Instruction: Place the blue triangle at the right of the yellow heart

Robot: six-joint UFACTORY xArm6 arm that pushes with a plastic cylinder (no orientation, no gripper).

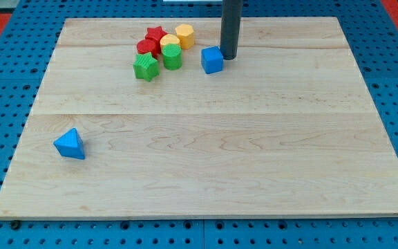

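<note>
Smooth blue triangle (pixel 70 144) alone on pale wooden board (pixel 206 159); no fingers, my tip (pixel 227 56) beside blue cube (pixel 212 60).

blue cube (pixel 212 60) | green star (pixel 146 67) | green cylinder (pixel 171 57) | red star (pixel 156 34) | yellow cylinder (pixel 184 35) | wooden board (pixel 220 152)

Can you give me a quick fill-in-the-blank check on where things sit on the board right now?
1. My tip sits just to the view's right of the blue ____.
2. The blue triangle lies alone near the view's ____ edge of the board.
3. The green star sits at the view's ____ end of the cluster.

Missing words: cube; left; left
</note>
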